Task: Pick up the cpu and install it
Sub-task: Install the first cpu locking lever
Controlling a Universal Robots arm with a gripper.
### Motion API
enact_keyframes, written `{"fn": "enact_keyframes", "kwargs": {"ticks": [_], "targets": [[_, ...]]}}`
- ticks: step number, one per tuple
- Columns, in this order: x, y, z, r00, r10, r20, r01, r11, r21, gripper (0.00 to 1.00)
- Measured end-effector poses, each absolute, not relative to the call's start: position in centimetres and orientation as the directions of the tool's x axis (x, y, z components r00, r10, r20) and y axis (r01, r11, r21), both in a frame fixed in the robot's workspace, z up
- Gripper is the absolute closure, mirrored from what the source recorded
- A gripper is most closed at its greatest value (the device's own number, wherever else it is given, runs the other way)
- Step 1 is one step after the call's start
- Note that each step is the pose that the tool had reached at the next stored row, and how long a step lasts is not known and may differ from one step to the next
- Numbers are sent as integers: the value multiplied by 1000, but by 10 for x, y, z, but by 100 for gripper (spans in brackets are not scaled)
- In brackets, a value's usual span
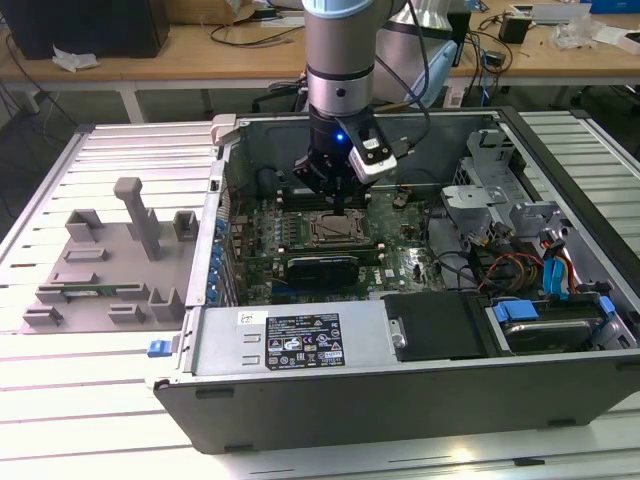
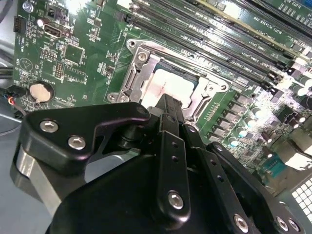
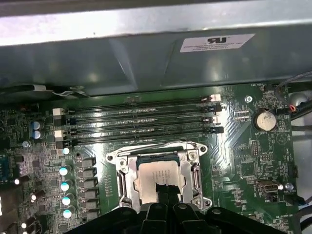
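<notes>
- The cpu (image 3: 157, 176) lay flat in the socket (image 3: 158, 176) on the motherboard (image 3: 253, 161), shiny top facing up; being square, it had no clear long axis, and its edges ran parallel to the socket frame.
- One cpu (image 2: 171, 87) was visible in both wrist views, inside one metal socket frame (image 2: 141, 68).
- The gripper (image 3: 165, 194) hung just over the cpu's near edge; its dark fingers (image 2: 168, 109) stood close together, and they were shut on nothing, and I could not tell whether they touched the chip.
- Four long memory slots (image 3: 141, 122) ran side by side beyond the socket, along the case wall (image 3: 146, 53).
- One round coin battery (image 3: 266, 120) sat on the board, well apart from the socket.
- In the exterior view, the arm (image 1: 340, 60) reached down into the open computer case (image 1: 400, 350), with the gripper (image 1: 335, 200) over the socket; the cpu itself was hard to make out there.
- A grey fixture plate (image 1: 100, 270) with several blocks lay on the table at the exterior view's left.
- The gripper body hid part of the cpu and socket in both wrist views.
</notes>
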State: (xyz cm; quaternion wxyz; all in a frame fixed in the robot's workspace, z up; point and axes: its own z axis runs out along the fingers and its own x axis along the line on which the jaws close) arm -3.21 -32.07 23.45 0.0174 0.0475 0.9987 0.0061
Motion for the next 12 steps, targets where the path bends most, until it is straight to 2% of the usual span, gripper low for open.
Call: {"fn": "enact_keyframes", "kwargs": {"ticks": [12], "targets": [[-32,-321,244,-995,95,-34,95,995,14,89]]}}
